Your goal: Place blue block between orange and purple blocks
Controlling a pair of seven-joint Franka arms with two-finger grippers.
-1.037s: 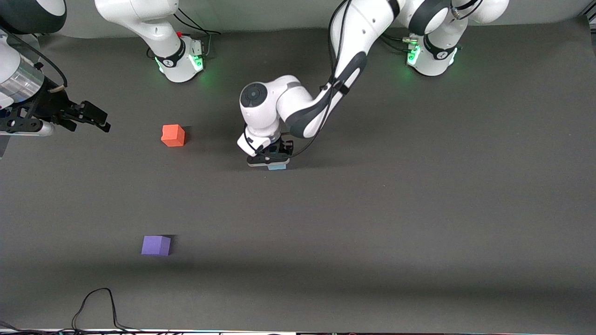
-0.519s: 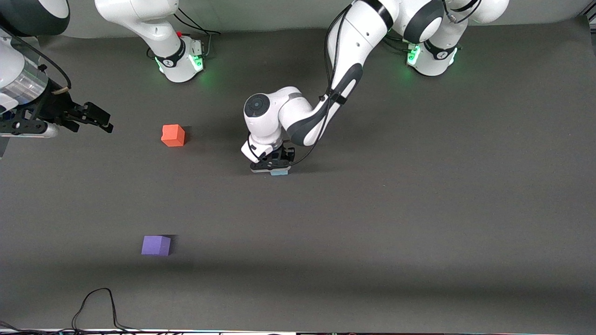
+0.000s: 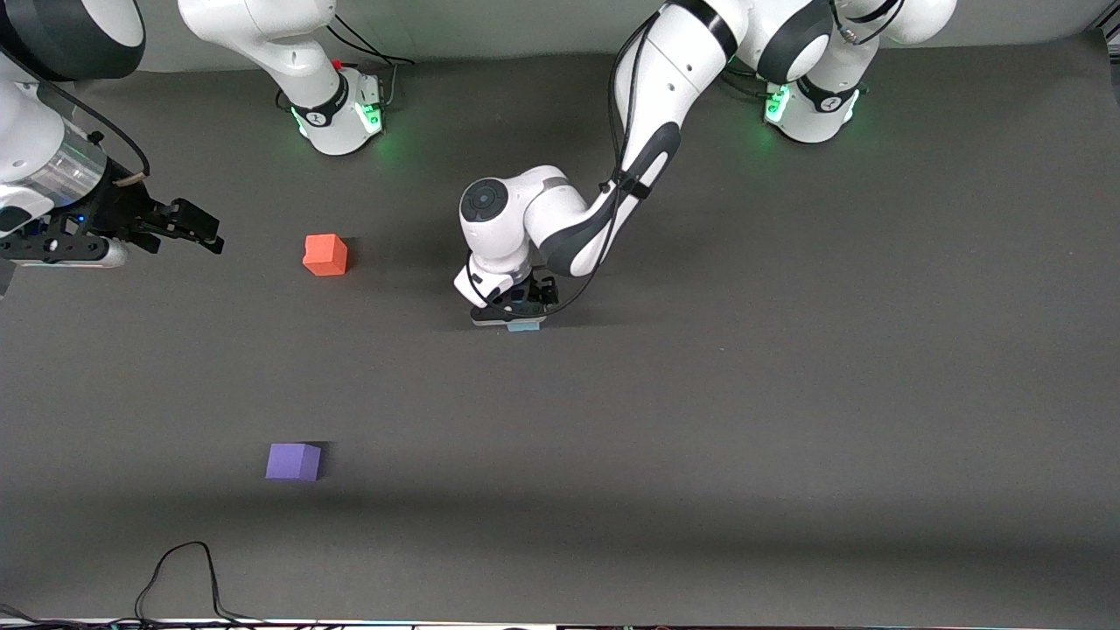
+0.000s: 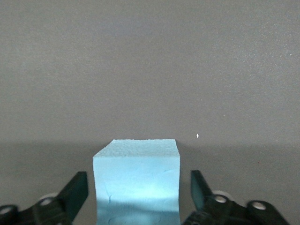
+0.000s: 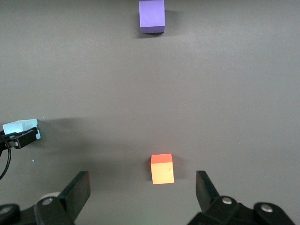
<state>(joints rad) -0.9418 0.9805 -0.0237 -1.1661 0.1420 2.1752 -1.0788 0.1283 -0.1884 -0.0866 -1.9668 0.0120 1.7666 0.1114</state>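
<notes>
Left wrist view has the left gripper (image 4: pixel 137 197) low on the worktop (image 3: pixel 787 394), fingers wide with gaps either side of the blue block (image 4: pixel 137 180); having just let the block go, it should now back away; right gripper (image 5: pixel 143 192) moves in wide toward the orange block (image 3: pixel 325 255), purple block (image 3: pixel 293 461) nearer the camera.

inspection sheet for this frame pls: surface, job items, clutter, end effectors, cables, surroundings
Surface: dark grey mat, flat.
Job's things: blue block on the mat near the table's middle; orange block toward the right arm's end; purple block nearer the front camera than the orange one. The spot between them is bare.
Clutter: nothing seen.
End effectors: left end effector down at the blue block, fingers open on either side, gaps visible. Right end effector open, raised at the right arm's end, moving toward the orange block.
Cables: black cable loop on the mat's edge nearest the front camera.
Surroundings: both arm bases lit green.
</notes>
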